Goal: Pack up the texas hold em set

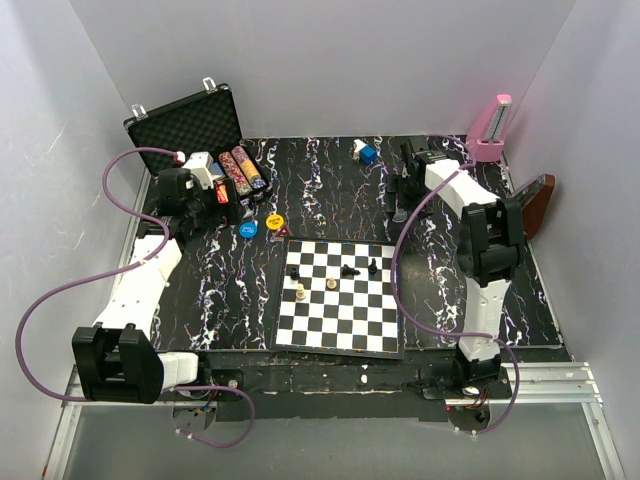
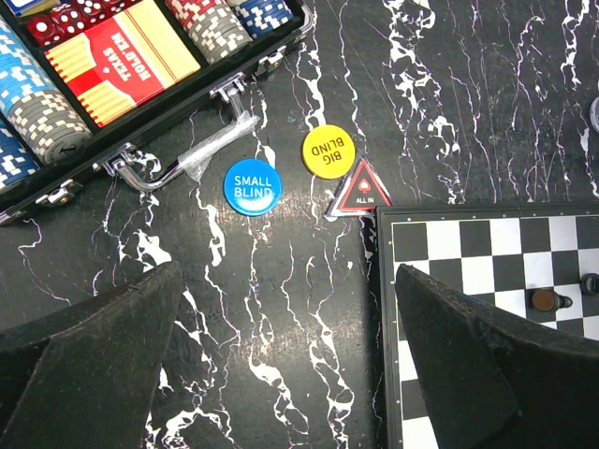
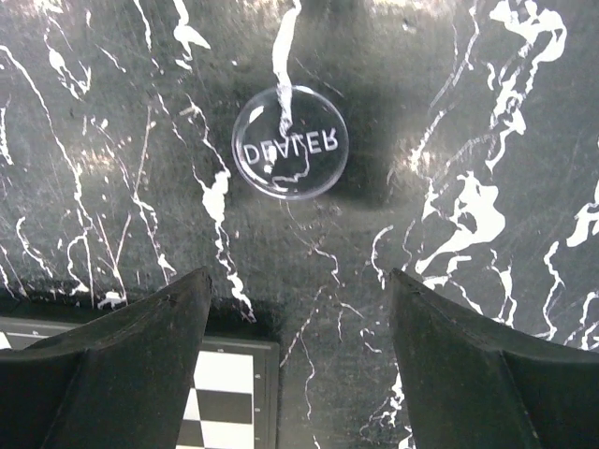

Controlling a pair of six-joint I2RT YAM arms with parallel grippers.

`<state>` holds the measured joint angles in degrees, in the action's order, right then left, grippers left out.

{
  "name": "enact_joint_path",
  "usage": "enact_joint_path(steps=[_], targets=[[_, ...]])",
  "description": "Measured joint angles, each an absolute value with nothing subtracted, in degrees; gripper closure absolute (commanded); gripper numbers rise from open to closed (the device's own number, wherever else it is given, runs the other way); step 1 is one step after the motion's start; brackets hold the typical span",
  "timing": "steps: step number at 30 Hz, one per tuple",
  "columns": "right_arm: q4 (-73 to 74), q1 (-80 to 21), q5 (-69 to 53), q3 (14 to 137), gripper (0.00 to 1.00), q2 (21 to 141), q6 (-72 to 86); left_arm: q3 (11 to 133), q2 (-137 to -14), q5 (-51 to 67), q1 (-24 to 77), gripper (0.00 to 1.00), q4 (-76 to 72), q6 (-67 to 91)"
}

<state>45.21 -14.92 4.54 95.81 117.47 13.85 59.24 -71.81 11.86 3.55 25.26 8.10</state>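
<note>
The black case (image 1: pixel 188 122) lies open at the back left, its foam lid up. Rows of poker chips (image 2: pixel 217 33) and the red-yellow card box (image 2: pixel 122 58) sit inside it, with red dice beside the box. On the mat in front lie a blue "small blind" disc (image 2: pixel 252 186), a yellow "big blind" disc (image 2: pixel 327 149) and a triangular "all in" marker (image 2: pixel 364 190). My left gripper (image 2: pixel 288 271) hangs open above bare mat, short of these discs. A clear "dealer" disc (image 3: pixel 290 142) lies ahead of my right gripper (image 3: pixel 299 274), which is open and holds nothing.
A black-and-white chessboard (image 1: pixel 338 297) with a few pieces fills the front middle; its corner shows under both grippers. A pink metronome (image 1: pixel 493 128) stands at the back right, a small blue-and-white object (image 1: pixel 366 153) at the back, and a brown object (image 1: pixel 535 205) at the right edge.
</note>
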Motion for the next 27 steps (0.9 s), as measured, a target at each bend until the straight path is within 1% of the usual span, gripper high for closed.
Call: enact_joint_path(steps=[7, 11, 14, 27], targets=[[46.2, -15.1, 4.3, 102.0, 0.23, 123.2, 12.9, 59.2, -71.9, 12.1, 3.6, 0.02, 25.2, 8.1], [46.7, -15.1, 4.3, 103.7, 0.28, 125.4, 12.6, 59.2, -71.9, 12.1, 3.6, 0.02, 25.2, 8.1], [46.7, -15.1, 4.3, 104.5, 0.3, 126.6, 12.4, 59.2, -71.9, 12.1, 3.6, 0.02, 25.2, 8.1], [47.2, -15.1, 4.6, 109.4, 0.3, 130.7, 11.8, 59.2, -71.9, 12.1, 3.6, 0.02, 25.3, 8.1]])
